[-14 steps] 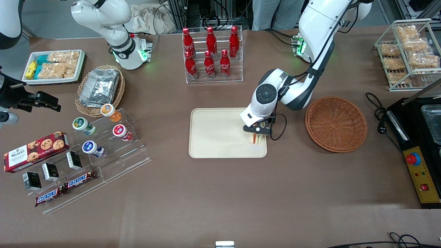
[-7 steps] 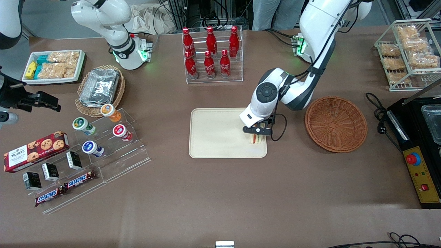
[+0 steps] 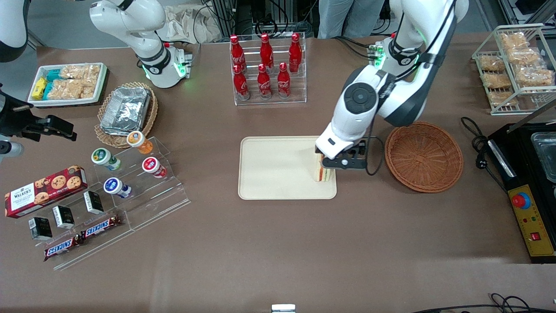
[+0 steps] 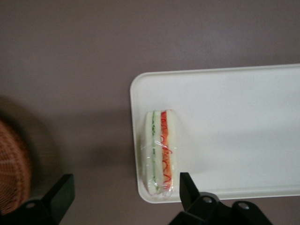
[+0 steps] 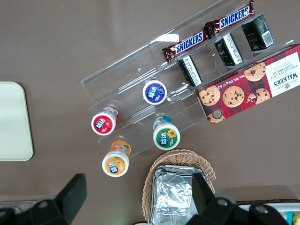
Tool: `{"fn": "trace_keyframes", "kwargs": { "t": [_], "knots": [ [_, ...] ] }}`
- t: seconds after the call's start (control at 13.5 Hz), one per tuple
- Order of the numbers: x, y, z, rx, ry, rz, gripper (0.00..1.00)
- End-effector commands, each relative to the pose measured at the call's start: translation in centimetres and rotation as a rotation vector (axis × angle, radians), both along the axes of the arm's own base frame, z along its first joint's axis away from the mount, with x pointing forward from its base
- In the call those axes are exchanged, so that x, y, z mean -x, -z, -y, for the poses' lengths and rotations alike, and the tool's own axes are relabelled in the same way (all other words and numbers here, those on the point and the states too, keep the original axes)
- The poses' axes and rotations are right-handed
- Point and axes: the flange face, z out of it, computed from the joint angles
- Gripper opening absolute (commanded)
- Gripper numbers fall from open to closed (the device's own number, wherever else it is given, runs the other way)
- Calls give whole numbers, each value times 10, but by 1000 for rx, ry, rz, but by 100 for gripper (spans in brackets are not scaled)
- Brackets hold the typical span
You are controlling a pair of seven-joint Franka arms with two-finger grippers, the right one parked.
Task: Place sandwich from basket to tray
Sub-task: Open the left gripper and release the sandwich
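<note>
Sandwich (image 3: 323, 173) lying on the tray (image 3: 273, 174) by its basket-side edge, partly hidden under the gripper (image 3: 331, 161), fingers (image 4: 188, 187) spread wide in wrist view, basket (image 3: 423, 155) sitting beside.

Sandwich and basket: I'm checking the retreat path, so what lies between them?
Only bare table lies between sandwich and basket, with the open claw above, front view.

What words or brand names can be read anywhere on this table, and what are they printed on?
"SNICKERS": two chocolate bars on the clear stand.
"WALKER'S": red cookie box; its smaller print is too small.
Bottle script and cup lids: unreadable.
Sandwich, tray and basket: no text.
The open end effector hangs above the sandwich.
</note>
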Motion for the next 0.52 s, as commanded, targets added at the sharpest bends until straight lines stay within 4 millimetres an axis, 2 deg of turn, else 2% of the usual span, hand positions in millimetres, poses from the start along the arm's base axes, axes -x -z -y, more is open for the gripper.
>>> {"fn": "trace_keyframes", "kwargs": {
  "t": [0.0, 0.15, 0.44],
  "knots": [
    [-23, -37, -27, 6, -6, -25, 99],
    [-30, -63, -57, 18, -36, -21, 99],
    [-37, -115, -136, 65, -56, -21, 99]
  ]
}}
